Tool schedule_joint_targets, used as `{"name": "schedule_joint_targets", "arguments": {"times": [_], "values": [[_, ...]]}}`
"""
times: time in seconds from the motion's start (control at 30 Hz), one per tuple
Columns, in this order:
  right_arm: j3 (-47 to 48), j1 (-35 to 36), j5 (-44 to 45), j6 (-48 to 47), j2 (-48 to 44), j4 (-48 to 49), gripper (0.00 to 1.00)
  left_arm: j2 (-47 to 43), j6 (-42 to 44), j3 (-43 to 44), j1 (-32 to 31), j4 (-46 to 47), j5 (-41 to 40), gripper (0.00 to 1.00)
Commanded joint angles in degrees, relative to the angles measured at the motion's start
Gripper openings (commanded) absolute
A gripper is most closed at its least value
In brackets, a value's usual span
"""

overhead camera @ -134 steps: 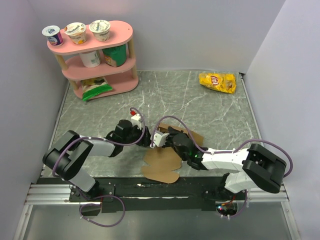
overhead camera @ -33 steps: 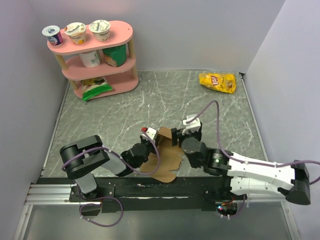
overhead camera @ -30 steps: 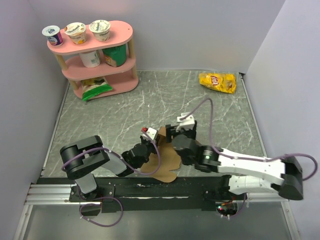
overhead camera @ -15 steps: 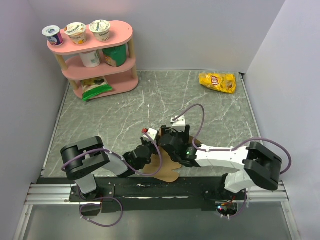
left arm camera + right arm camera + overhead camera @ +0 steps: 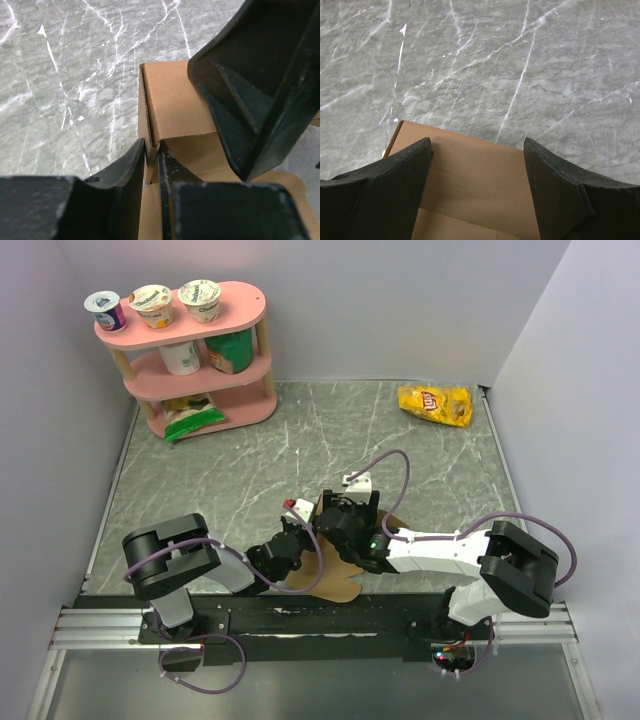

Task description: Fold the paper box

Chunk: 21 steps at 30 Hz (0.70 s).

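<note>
Seen from above, both wrists cover most of the paper box (image 5: 340, 586); only flaps toward the near edge of the tabletop (image 5: 300, 435) show. In the left wrist view, a finger (image 5: 250, 95) of the right gripper (image 5: 477, 143) blocks the box's right side. Whether the left gripper (image 5: 149, 150) pinches the fold or merely flanks it is unclear.

A grey marbled table (image 5: 420, 470) carries the box (image 5: 338, 583), which lies right under the left gripper (image 5: 151, 147) and the right gripper (image 5: 477, 142). A chip bag (image 5: 435, 404) (yellow) lies well beyond the right gripper, off to its right. A pink shelf (image 5: 245, 412) stands well beyond the left gripper, to its left, with three cups (image 5: 152, 302) on top.
</note>
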Motion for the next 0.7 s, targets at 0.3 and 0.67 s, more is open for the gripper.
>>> {"name": "schedule_joint_targets", "arguments": {"times": [0.3, 0.67], "values": [[-2.0, -2.2, -6.4, 3.6, -0.1, -3.9, 0.81, 5.6, -2.1, 2.1, -0.6, 0.5, -4.7, 0.04], [-6.3, -10.3, -28.5, -15.2, -12.8, 4.8, 0.92, 0.4, -1.6, 0.5, -0.4, -5.4, 2.4, 0.01]]}}
